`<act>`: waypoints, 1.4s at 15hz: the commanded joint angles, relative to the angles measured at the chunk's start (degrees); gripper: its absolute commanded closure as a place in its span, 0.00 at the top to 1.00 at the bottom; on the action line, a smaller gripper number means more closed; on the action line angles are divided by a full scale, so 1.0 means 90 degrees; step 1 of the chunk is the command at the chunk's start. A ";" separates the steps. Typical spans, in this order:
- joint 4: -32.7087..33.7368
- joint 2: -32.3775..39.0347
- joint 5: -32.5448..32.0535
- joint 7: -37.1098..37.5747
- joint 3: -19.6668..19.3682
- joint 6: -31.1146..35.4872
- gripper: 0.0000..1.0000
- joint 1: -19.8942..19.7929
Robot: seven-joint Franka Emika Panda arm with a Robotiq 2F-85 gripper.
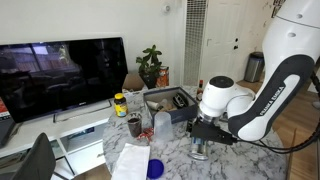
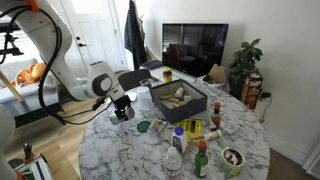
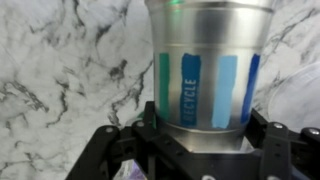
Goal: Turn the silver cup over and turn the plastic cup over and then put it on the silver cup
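Note:
The silver cup (image 3: 205, 70), shiny metal with blue and teal stripes, fills the wrist view and sits between my gripper's (image 3: 205, 150) black fingers, which press on both of its sides. In an exterior view the gripper (image 1: 203, 135) points down over the marble table with the silver cup (image 1: 200, 151) under it, at or just above the tabletop. The plastic cup (image 1: 162, 124), clear and whitish, stands on the table beside a small dark cup (image 1: 134, 126). In the opposite exterior view the gripper (image 2: 122, 108) is at the table's near-left edge.
A dark box (image 2: 178, 100) with items stands mid-table. Bottles (image 2: 177, 150) and a bowl (image 2: 232, 158) crowd the table's near side. White paper (image 1: 132, 160) and a blue lid (image 1: 155, 168) lie near the cups. A TV (image 1: 60, 75) and plant (image 1: 150, 65) stand behind.

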 commanded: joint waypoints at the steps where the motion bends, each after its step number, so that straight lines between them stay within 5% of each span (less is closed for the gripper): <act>1: 0.0066 0.0191 -0.0628 0.0827 -0.1467 -0.0005 0.57 0.1673; 2: 0.0055 0.0099 -0.0211 0.0245 -0.0813 0.0011 0.82 0.0866; 5: 0.0069 0.0113 -0.0211 0.0392 -0.1300 0.0011 0.82 0.1557; 6: 0.0069 0.0123 -0.0209 0.0396 -0.1330 0.0011 0.57 0.1604; 12: 0.0372 0.1177 -0.0546 0.0034 -0.2423 0.0160 0.57 0.3175; 21: 0.0251 0.2776 0.0611 -0.1739 -0.2910 0.1656 0.57 0.4619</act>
